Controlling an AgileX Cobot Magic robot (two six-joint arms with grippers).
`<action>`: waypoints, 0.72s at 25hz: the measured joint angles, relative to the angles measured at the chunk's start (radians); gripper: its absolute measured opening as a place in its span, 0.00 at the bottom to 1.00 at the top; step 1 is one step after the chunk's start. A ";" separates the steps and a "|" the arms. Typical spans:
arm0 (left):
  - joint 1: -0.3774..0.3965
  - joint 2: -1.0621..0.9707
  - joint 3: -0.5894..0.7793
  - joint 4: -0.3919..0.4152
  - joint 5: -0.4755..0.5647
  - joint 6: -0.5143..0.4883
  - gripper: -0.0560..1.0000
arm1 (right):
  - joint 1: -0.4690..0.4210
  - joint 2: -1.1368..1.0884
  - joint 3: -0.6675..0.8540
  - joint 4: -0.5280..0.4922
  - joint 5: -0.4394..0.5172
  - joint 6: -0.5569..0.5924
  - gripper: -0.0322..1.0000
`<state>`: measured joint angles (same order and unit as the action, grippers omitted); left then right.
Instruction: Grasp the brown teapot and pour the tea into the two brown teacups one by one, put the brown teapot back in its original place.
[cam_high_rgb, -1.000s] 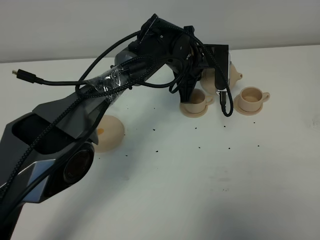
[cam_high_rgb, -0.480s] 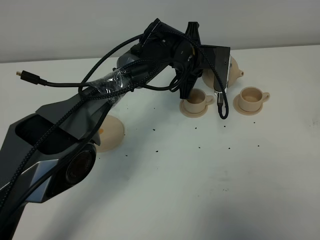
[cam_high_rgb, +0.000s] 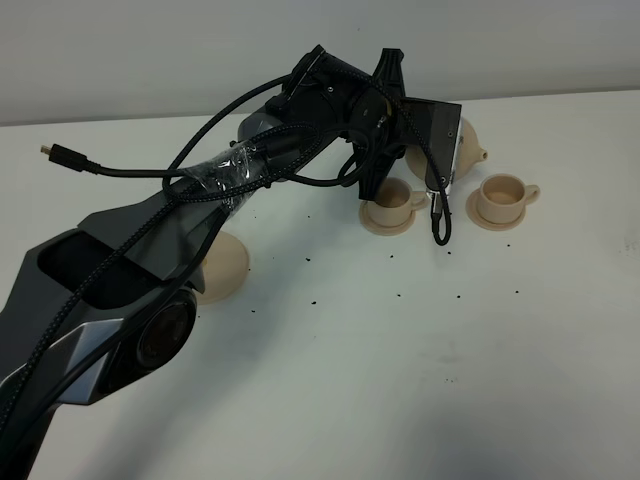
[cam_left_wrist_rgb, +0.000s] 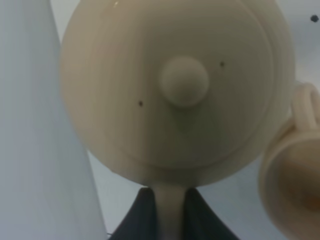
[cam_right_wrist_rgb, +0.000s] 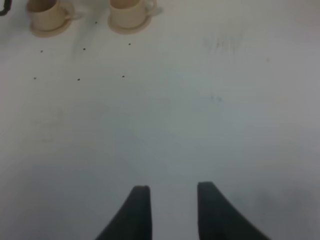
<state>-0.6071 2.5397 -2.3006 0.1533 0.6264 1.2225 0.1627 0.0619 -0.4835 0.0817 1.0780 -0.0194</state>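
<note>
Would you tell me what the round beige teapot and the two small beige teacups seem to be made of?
The squat beige teapot looks like glazed ceramic: smooth, softly sheened surface with tiny dark specks. The two small beige teacups seem the same ware, matching in colour and smooth finish.

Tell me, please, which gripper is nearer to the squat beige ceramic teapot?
Left. The left gripper is shut on the teapot itself; the right gripper stands open over bare table, well away from it.
</note>
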 joint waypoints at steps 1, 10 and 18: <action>0.000 0.000 0.000 0.000 -0.009 0.000 0.17 | 0.000 0.000 0.000 0.000 0.000 0.000 0.27; -0.014 0.034 0.000 0.005 -0.068 0.015 0.17 | 0.000 0.000 0.000 0.002 0.000 0.000 0.27; -0.029 0.036 0.000 0.050 -0.096 0.032 0.17 | 0.000 0.000 0.000 0.002 0.000 0.000 0.27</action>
<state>-0.6362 2.5755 -2.3006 0.2031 0.5304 1.2541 0.1627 0.0619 -0.4835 0.0840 1.0780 -0.0194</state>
